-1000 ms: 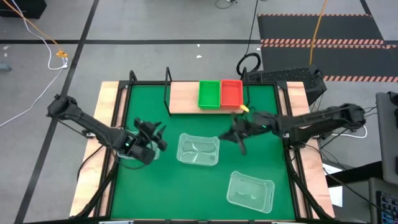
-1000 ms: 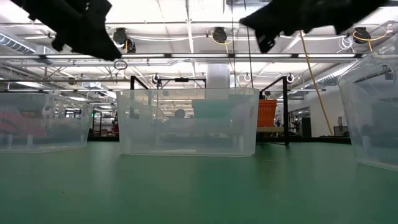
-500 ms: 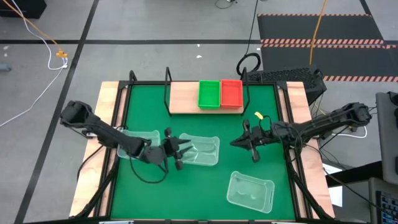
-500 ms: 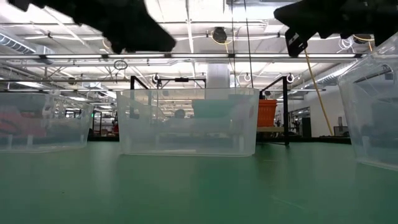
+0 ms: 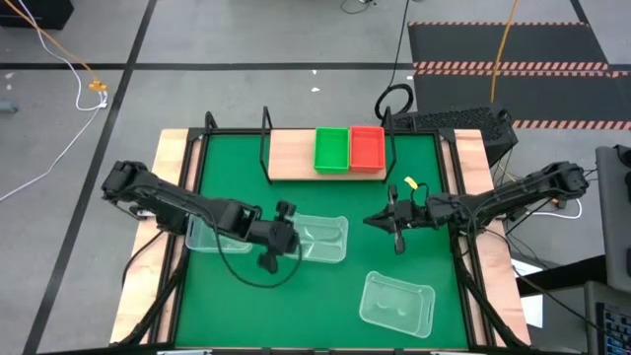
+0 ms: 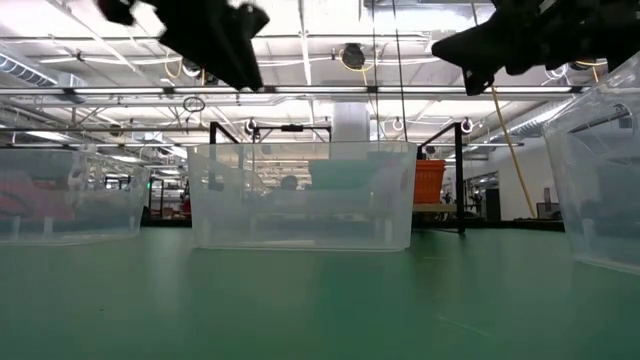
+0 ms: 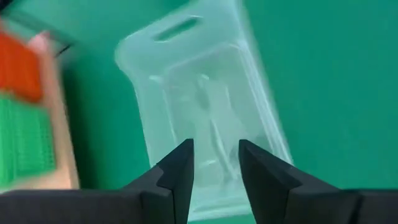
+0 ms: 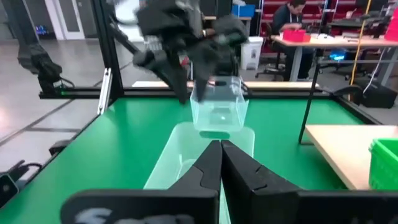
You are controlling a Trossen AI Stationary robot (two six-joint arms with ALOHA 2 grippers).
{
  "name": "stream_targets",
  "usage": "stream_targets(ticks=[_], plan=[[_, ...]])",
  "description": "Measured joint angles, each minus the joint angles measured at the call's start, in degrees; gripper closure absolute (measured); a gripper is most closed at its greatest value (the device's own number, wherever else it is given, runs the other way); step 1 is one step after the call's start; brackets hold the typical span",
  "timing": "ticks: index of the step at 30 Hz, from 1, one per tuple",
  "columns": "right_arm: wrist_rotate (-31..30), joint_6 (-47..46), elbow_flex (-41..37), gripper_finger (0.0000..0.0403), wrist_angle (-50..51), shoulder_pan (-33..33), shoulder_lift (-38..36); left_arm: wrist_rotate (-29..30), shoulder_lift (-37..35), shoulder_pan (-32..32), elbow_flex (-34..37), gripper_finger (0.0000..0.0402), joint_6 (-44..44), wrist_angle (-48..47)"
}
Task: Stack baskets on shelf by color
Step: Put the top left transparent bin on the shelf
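Take the middle clear basket [image 5: 317,238] as your landmark; it sits upright on the green mat [image 5: 325,296] near the table's centre. Nearest you, toward the front edge and off to the right of it, lies another clear basket [image 5: 397,303], well apart from the landmark. In the low view the landmark [image 6: 301,196] stands squarely ahead, with that front basket's wall [image 6: 597,175] cutting in at the right edge.

Your left gripper [image 5: 272,240] hangs at the landmark's left end, above the mat. In its wrist view the two fingers [image 7: 178,167] stand apart with a gap between them, nothing held, and the landmark [image 7: 200,106] lies just beyond the tips. Left of the landmark, a third clear basket [image 5: 218,231] sits partly under the left arm, near the mat's left border; the low view shows it [image 6: 70,196] at the left.

Your right gripper [image 5: 394,222] hovers to the right of the landmark, apart from it and above bare mat. Its wrist view shows the fingers [image 8: 238,165] pressed together and empty, pointing toward the landmark [image 8: 217,114] and the left arm behind it.

Farthest from you, beyond the landmark, the shelf [image 5: 291,153] takes up the middle of the back of the mat. On its right portion a green basket [image 5: 331,149] and a red basket [image 5: 367,147] sit side by side, touching, green on the left. How many are nested in each you cannot tell from above.
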State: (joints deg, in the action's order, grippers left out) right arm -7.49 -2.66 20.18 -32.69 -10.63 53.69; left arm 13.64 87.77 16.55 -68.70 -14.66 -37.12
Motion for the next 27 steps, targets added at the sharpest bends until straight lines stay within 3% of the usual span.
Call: stream_targets(ticks=[3,8,17,27], plan=[[0.0,-0.23,0.0,0.0403,1.58,0.0,0.49,-0.71,-0.07,0.44,-3.08,0.0273,-11.06,-6.96],[0.0,-0.28,-0.02,0.0403,1.01,0.0,2.68,-2.66,-0.01,-0.97,-1.59,0.0273,-26.4,-8.29],[-0.17,0.33,-0.02,0.0403,-0.36,0.0,4.91,-4.08,4.05,-2.7,-1.16,0.0273,-32.85,-11.62],[-0.11,0.36,0.0,0.0403,-0.98,0.0,5.61,-1.63,10.06,-2.75,-1.22,0.0273,-39.73,-13.16]])
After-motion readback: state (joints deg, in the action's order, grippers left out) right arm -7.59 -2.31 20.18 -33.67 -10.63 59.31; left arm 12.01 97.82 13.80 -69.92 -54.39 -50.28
